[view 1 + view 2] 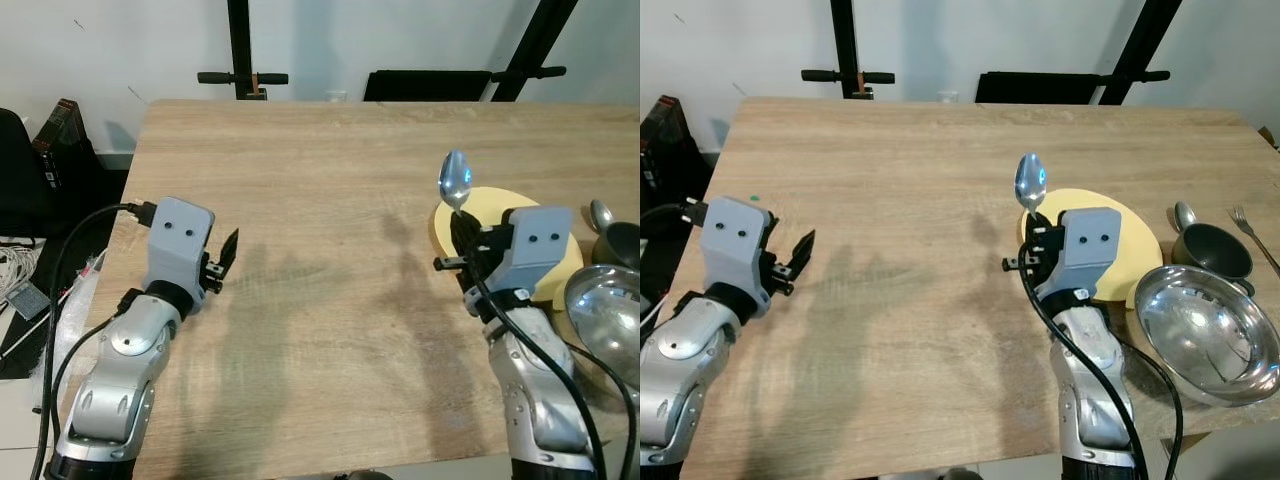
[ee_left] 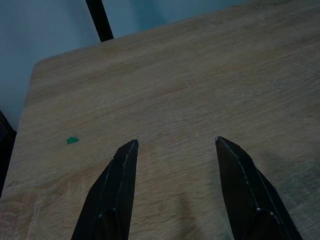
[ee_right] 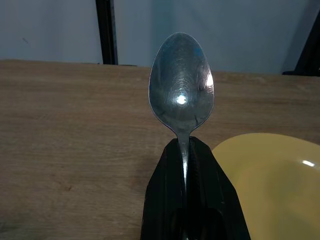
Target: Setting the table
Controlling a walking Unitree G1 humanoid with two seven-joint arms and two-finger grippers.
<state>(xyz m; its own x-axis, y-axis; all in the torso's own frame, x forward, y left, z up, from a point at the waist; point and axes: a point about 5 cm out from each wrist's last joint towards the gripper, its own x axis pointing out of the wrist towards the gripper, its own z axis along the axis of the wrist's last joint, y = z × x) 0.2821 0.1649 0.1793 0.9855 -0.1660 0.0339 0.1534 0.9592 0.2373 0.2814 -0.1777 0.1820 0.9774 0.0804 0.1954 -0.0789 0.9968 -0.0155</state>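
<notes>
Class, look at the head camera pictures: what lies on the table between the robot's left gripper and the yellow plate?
Between the left gripper and the yellow plate lies bare wood, except the right gripper holding up a spoon beside the plate, in both eye views.

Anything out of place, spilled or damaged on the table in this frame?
Nothing spilled or damaged. The right gripper holds a spoon bowl-up beside the yellow plate. One oddity: a small green speck on the table near the open left gripper.

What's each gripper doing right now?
Left gripper: open, holding nothing, above the table.
Right gripper: shut on the spoon, beside the yellow plate.
</notes>
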